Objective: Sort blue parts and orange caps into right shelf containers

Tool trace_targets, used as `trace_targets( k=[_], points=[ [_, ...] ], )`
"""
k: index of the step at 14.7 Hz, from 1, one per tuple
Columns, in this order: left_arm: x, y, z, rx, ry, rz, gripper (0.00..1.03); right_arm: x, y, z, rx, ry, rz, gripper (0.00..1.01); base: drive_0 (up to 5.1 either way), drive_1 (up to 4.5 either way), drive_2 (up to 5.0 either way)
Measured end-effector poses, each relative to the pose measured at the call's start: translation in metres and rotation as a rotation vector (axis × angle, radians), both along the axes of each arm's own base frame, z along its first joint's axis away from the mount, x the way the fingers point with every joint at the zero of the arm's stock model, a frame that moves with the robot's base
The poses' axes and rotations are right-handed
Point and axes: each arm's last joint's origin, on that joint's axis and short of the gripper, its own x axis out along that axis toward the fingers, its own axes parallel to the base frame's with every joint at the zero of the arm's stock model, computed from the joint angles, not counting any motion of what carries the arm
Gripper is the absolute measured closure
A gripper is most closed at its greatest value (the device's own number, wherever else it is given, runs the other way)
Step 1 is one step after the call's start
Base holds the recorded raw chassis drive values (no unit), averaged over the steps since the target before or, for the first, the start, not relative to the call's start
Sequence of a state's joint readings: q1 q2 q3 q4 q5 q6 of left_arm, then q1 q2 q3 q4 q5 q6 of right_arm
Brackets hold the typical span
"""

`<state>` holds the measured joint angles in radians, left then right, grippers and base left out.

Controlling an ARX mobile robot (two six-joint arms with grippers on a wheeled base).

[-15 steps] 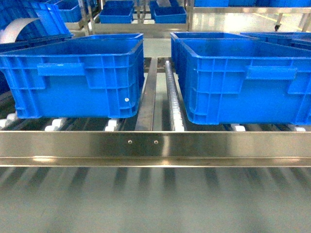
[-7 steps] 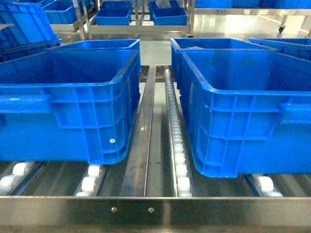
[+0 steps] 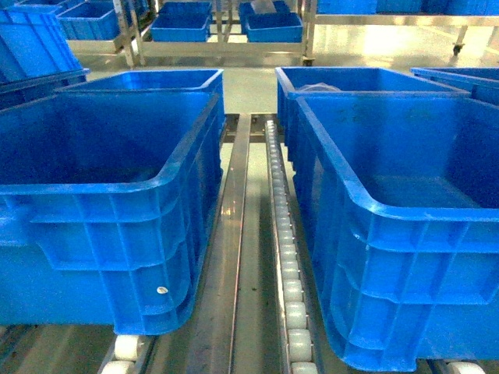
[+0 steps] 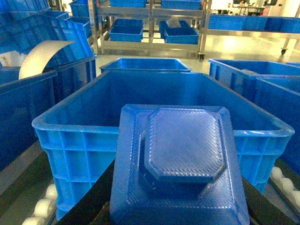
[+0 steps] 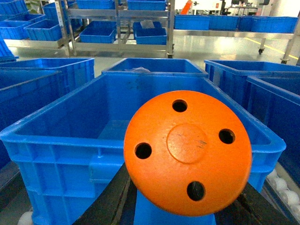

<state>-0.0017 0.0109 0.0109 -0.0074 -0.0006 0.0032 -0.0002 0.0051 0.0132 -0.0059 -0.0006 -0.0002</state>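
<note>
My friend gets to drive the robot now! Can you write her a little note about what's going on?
Left tool: holding a blue part, in front of the deep blue crate.
Right tool: holding an orange cap, in front of another deep crate.
Both tools' fingers are partly visible, closed on the pieces.
Head view: two deep crates side by side on roller rails; what shows of their floors looks bare.
Done: both pieces picked up.
Left: drop each into its crate.

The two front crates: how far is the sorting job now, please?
Nothing looks sorted yet: the left crate and the right crate show no parts on the floor that is visible. In hand: the left wrist view shows a blue part before its crate, and the right wrist view an orange cap. Both drops are left.
</note>
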Motion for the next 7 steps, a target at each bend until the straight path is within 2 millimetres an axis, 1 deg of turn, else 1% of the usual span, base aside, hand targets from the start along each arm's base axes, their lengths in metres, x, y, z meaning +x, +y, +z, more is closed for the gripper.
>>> trace_targets(
  k=[7],
  points=[
    [0.0,0.0,0.0,0.0,0.0,0.0,0.6,0.0,0.0,0.0,0.0,0.0,0.0,0.62,-5.1,2.35,2.3]
  ],
)
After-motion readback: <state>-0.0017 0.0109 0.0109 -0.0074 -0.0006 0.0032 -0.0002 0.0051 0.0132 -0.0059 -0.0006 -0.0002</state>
